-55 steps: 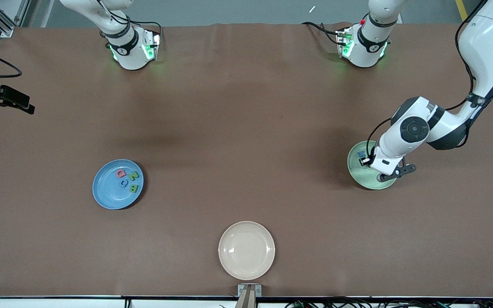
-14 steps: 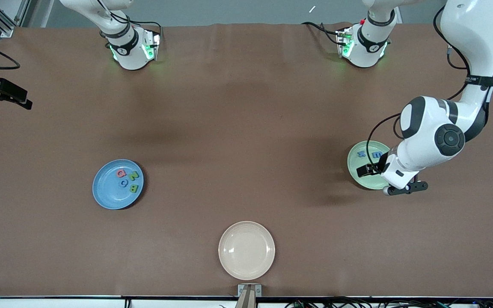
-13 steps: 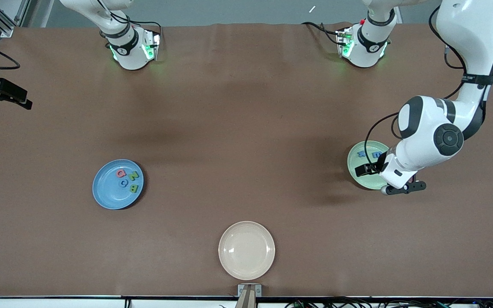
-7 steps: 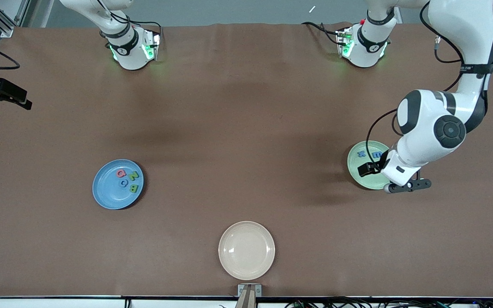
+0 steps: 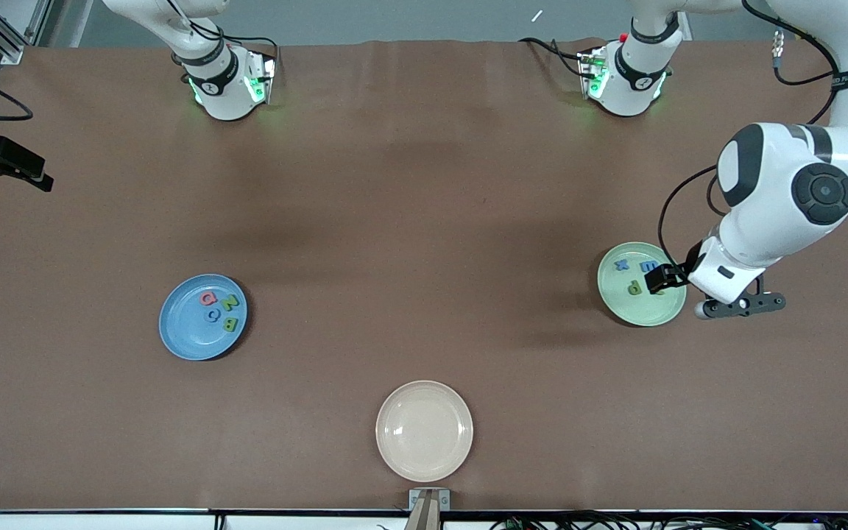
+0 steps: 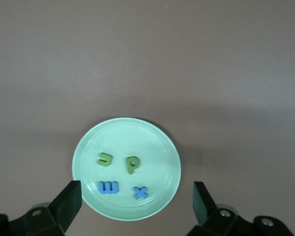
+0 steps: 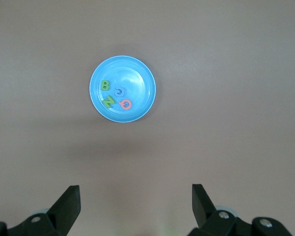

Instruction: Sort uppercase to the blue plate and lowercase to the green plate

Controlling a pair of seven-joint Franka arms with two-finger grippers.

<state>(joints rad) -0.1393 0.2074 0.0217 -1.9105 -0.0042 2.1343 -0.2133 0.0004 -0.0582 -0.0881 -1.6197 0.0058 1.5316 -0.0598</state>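
Your left gripper [image 6: 135,204] hangs released and empty over the green plate [image 5: 659,313], at the table's left-arm end; lowercase [image 6: 132,163] all in it. Right gripper [image 7: 135,204] released too, up high. Uppercase [image 5: 219,309] in blue plate [image 5: 177,335].

Both arms are wearing glossy white shells with rounded joints. The left arm [image 5: 777,213] is showing dark grey bands and a round dark grey cap with concentric rings on its bulging wrist joint; a thin black cable is looping from that joint down toward the left tool [image 5: 696,291], whose parts are black, with a slim black bar sticking out at the side. Each base [image 5: 225,85] is carrying a black collar ring, glowing green lights and black cables trailing off. In the wrist views, the tool fingers [image 6: 69,201] are appearing as black angular wedges with small round screws on their mounts.
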